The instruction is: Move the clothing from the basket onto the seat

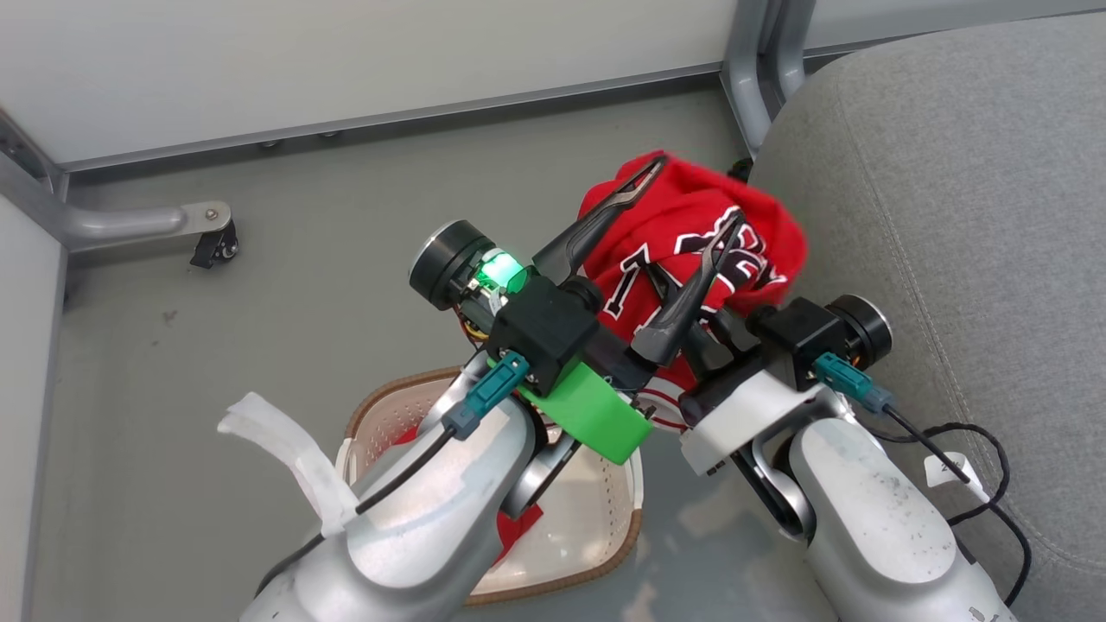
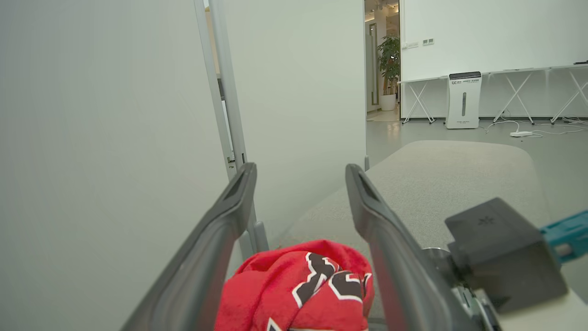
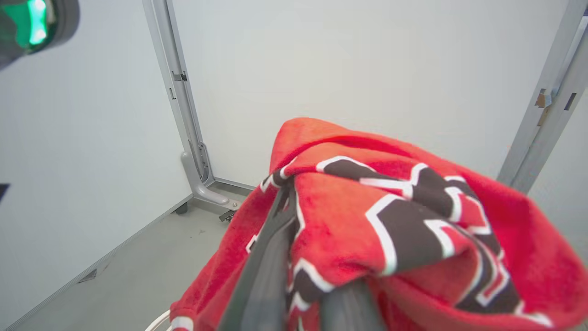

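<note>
Grey seat [image 1: 950, 216], grey floor [image 1: 346, 259], white partitions [image 1: 346, 52]

basket [image 1: 596, 510]: half behind left forearm [image 1: 432, 518]; right fingers [image 3: 262, 271]: tips buried in jersey [image 3: 349, 216]

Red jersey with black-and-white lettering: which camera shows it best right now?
Head view: most of the red jersey shows, held up between the cream perforated basket and grey fabric seat. Right wrist view shows its lettering close, draped over the right hand's fingers; left wrist view, just a bunched top.
</note>
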{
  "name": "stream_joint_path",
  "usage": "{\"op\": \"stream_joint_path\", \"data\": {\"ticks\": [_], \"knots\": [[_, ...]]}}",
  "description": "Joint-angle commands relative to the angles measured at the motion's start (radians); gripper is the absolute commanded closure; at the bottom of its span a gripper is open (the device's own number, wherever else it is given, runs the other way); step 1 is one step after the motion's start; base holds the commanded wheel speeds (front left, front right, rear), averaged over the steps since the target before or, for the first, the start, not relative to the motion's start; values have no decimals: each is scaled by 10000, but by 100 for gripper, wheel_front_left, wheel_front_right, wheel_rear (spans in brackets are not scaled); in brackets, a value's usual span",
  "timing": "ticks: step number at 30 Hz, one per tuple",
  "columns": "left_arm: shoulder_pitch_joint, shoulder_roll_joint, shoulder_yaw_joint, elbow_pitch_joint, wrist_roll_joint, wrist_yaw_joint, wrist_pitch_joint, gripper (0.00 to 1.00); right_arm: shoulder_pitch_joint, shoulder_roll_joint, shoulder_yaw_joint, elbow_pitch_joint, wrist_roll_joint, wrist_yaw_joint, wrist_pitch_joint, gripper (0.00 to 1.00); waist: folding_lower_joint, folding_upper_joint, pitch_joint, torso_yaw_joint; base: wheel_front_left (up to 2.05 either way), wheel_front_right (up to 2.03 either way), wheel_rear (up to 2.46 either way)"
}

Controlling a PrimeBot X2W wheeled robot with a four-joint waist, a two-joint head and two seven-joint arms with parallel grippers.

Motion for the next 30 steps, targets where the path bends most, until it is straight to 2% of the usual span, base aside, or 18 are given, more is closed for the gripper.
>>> {"op": "stream_joint_path", "data": {"ticks": [1, 11, 30], "knots": [[207, 88, 29, 31, 110, -37, 3, 0, 146, -31, -89, -3, -90, -10, -30, 100, 0, 75, -7, -28, 0, 0, 0], [385, 317, 34, 148, 191, -75, 5, 0, 659, -31, -1072, -204, -802, -10, -30, 100, 0, 75, 111, -704, 0, 0, 0], [98, 800, -236, 577, 358, -194, 53, 0, 1976, -27, -3389, -1597, -1446, -10, -30, 100, 0, 75, 1024, -2923, 0, 0, 0]]}}
